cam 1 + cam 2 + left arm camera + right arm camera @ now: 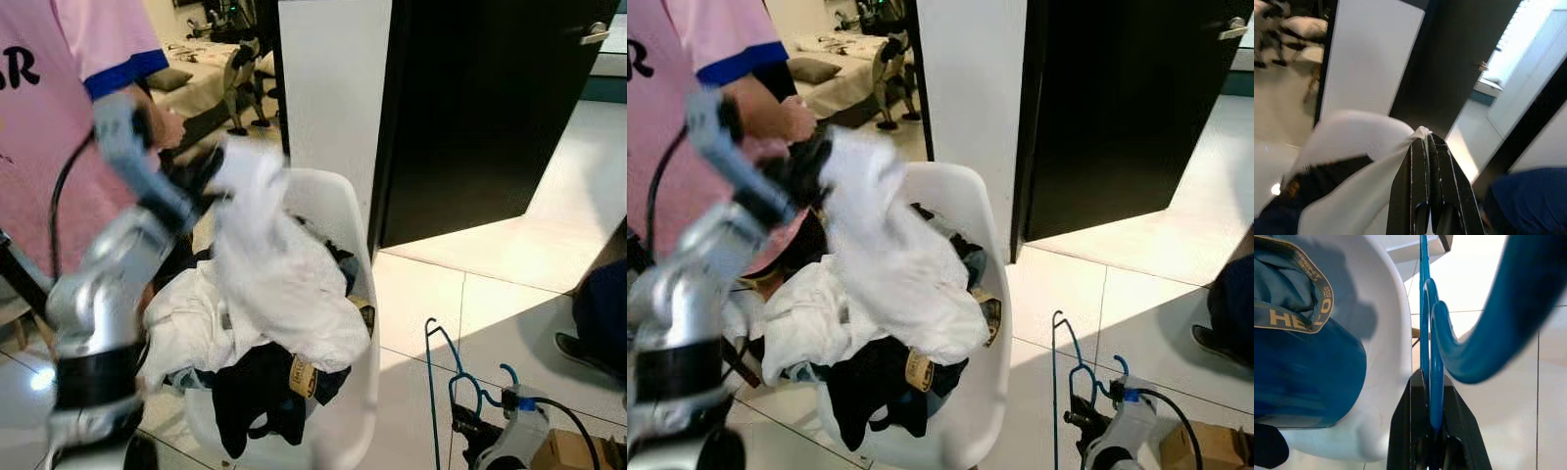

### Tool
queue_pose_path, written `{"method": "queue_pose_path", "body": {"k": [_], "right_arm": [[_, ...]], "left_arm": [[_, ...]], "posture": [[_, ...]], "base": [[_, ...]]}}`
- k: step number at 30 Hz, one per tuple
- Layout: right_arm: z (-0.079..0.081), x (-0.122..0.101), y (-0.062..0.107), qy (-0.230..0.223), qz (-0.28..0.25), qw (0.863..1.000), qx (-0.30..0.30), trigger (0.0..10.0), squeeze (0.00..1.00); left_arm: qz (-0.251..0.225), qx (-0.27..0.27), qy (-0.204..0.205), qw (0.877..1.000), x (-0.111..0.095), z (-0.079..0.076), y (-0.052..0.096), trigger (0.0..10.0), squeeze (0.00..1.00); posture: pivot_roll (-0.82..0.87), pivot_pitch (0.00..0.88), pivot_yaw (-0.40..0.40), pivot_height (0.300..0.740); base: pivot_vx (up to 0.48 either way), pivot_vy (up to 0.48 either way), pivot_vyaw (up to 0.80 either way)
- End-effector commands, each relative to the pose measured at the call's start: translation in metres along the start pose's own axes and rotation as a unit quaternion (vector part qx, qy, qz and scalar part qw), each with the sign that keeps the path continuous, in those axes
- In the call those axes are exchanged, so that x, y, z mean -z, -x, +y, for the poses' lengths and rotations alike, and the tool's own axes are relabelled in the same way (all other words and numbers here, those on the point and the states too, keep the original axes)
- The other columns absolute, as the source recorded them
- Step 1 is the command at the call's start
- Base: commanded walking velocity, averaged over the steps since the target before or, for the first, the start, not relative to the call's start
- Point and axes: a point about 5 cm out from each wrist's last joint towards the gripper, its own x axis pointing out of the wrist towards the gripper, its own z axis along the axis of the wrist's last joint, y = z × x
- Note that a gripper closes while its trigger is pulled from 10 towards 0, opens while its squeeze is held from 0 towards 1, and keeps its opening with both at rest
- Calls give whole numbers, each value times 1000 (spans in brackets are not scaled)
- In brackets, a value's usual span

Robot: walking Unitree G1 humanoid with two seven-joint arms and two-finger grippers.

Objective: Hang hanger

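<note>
— Pale floor tiles (509, 313) are running under everything, with a black door (480, 117) standing behind a white wall panel (333, 88). What is sitting in front of it?

— A white chair (343, 225) is carrying a heap of laundry: white pieces on top, dark ones spilling over the front edge. A person in a pink shirt (59, 117) is standing just behind the robot's left arm, a hand (165, 125) near it.

— And the left gripper (201, 176)?

— It is reaching high over the chair, its fingers (1422, 191) pressed together on a fold of a white garment (265, 264), which is trailing from the grip down onto the pile. The arm looks blurred, so it is probably in motion.

— Where is the hanger?

— The blue hanger (456, 377) is standing upright beside the chair, low at the robot's right, over the tiles. The right gripper (1432, 426) is clamping its wire, both black fingers closed against it, as the right wrist view shows.

— So which step is in hand?

— I judge it is drawing one garment free of the heap while the hanger is waiting in the other gripper. Nothing is hanging yet, so the task looks to be at an early stage.

— What is the next move calling for?

— Likely lifting until the cloth clears the pile, then bringing hanger and garment together. No rail or hook for hanging is visible, so I cannot tell where it is meant to go.
</note>
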Motion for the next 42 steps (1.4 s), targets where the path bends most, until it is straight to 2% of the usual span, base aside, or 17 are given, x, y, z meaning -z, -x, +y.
{"method": "queue_pose_path", "body": {"k": [1,7,9,13,17,19,22,23,24,27,32,35,36,38,40,41,42], "right_arm": [[1,1,0,-6,-4,1000,-3,10000,0],[0,1,0,-7,-1,1000,-6,10000,0],[0,1,0,-7,-1,1000,-7,10000,0],[-1,2,-1,-7,2,1000,-8,10000,0],[-2,2,-1,-7,3,1000,-8,10000,0],[-2,2,-1,-7,3,1000,-8,10000,0],[-3,3,-2,-7,4,1000,-7,10000,0],[-3,3,-2,-7,4,1000,-7,10000,0],[-4,3,-2,-7,5,1000,-7,10000,0],[-4,4,-2,-8,5,1000,-7,10000,0],[-3,5,-2,-8,6,1000,-8,10000,0],[-3,5,-2,-9,6,1000,-8,10000,0],[-3,5,-2,-9,6,1000,-9,10000,0],[-3,5,-3,-9,5,1000,-9,10000,0],[-3,6,-3,-9,5,1000,-9,10000,0],[-3,6,-2,-9,4,1000,-8,10000,0],[-3,6,-2,-9,4,1000,-8,10000,0]], "left_arm": [[6,40,-16,999,-6,-6,12,0,0],[183,53,-51,980,44,3,78,0,0],[197,47,-56,978,48,5,84,0,0],[262,-82,-141,951,63,46,110,0,0],[264,-160,-167,936,62,65,117,0,0],[264,-160,-167,936,62,65,117,0,0],[236,-327,-210,891,43,101,138,0,0],[236,-327,-210,891,43,101,138,0,0],[229,-373,-219,872,40,108,148,0,0],[233,-404,-220,857,48,111,158,0,0],[277,-371,-175,869,92,96,163,0,0],[285,-355,-160,876,102,90,162,0,0],[289,-310,-136,896,120,73,151,0,0],[285,-298,-133,901,124,69,147,0,0],[280,-285,-132,907,126,65,142,627,0],[275,-276,-135,911,126,63,138,2353,0],[275,-276,-135,911,126,63,138,2353,0]], "posture": [[9,0,35,740],[22,0,32,740],[22,0,32,740],[26,0,26,740],[24,0,29,740],[24,0,29,740],[25,0,29,740],[25,0,29,740],[28,0,33,740],[26,0,36,740],[23,0,37,740],[23,0,37,740],[18,0,38,740],[18,0,38,740],[18,0,38,740],[18,0,38,740],[18,0,38,740]], "base": [[0,0,0],[0,0,0],[0,0,0],[0,0,0],[0,0,0],[0,0,0],[0,0,0],[0,0,0],[0,0,0],[0,0,0],[0,0,0],[0,0,0],[0,0,0],[0,0,0],[0,0,0],[0,0,0],[0,0,0]]}}
